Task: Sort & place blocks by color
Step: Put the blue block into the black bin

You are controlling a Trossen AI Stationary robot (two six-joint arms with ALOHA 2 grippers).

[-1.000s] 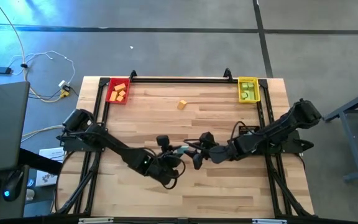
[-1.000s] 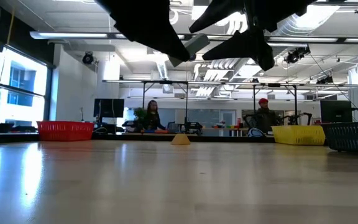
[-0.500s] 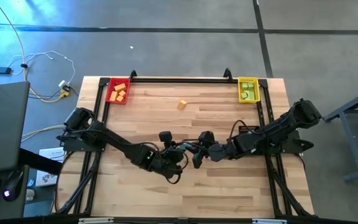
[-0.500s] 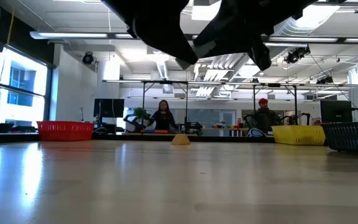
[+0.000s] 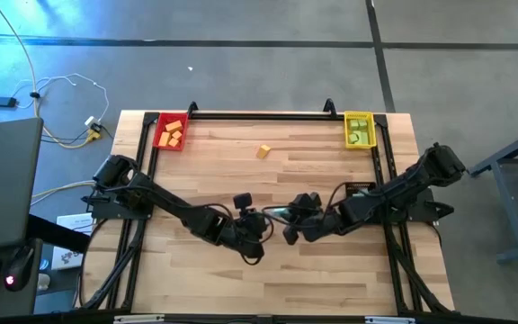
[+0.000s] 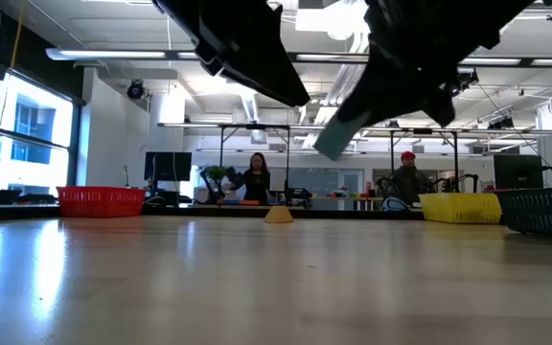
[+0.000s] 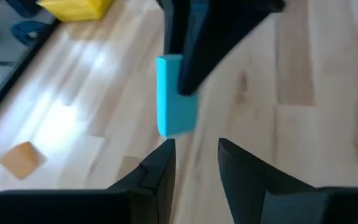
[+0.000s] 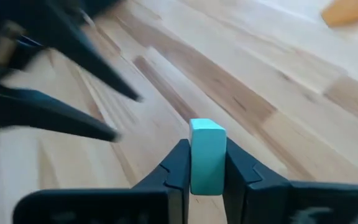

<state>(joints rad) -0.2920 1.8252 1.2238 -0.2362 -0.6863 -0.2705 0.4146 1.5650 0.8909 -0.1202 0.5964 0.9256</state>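
A teal block [image 8: 207, 155] hangs above the middle of the table [image 5: 277, 213], with my right gripper [image 8: 207, 148] shut on it. In the low view the block [image 6: 338, 139] shows tilted, well clear of the tabletop. My left gripper [image 7: 194, 149] is right next to it on the left [image 5: 261, 223]. Its fingers are a little apart with nothing between them, and their tips stand just short of the block's end [image 7: 176, 127]. An orange block [image 5: 263, 151] lies on the table farther back. My right gripper pinches the teal block by two opposite faces [image 8: 194, 168] between its two fingers. One end of the block sticks out past the fingertips. The fingers come from the table's right, slanting down. The block is lifted clear of the table and tilted.
The red tray [image 5: 158, 133] at the far left corner holds orange blocks. At the far right corner the yellow tray [image 5: 347, 130] holds green ones. A dark basket [image 6: 544, 211] shows at the right in the low view. Bare wood lies near and between the arms.
My right gripper has shut on the teal block, which my left gripper held a second ago. The left fingers now stand off the block. In the right gripper's hold the block has tipped and come lower. My left arm has barely moved.
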